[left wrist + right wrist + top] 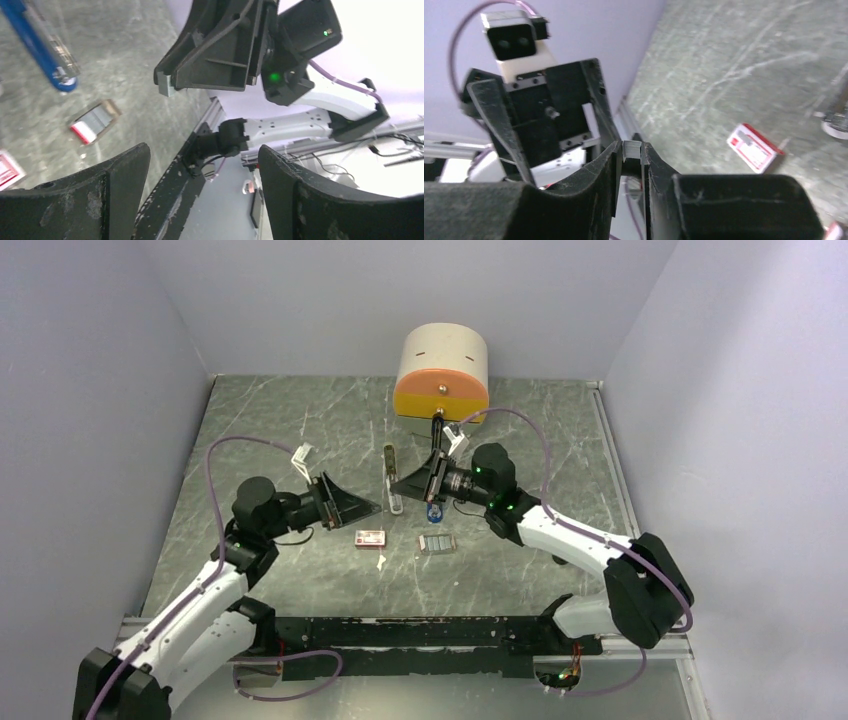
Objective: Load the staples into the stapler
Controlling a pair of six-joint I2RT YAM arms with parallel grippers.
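Observation:
My right gripper point(630, 150) is shut on a short silvery strip of staples point(632, 148), pinched at the very tips of its fingers. The left wrist view shows the same grey strip point(165, 82) poking out of the right gripper point(172, 82). From above, the right gripper point(398, 483) hangs over the table's middle and points left. The blue stapler point(433, 510) lies under it, mostly hidden, and shows as a blue bar point(40, 45) on the table. My left gripper point(372, 508) faces the right one, a little apart; its jaws point(204, 150) stand open and empty.
A small red-and-white box point(370, 536) and an open tray of staples point(437, 543) lie on the marble table point(280, 420). A slim pale bar point(390, 475) lies between the grippers. A beige and orange drum point(442, 370) stands at the back wall.

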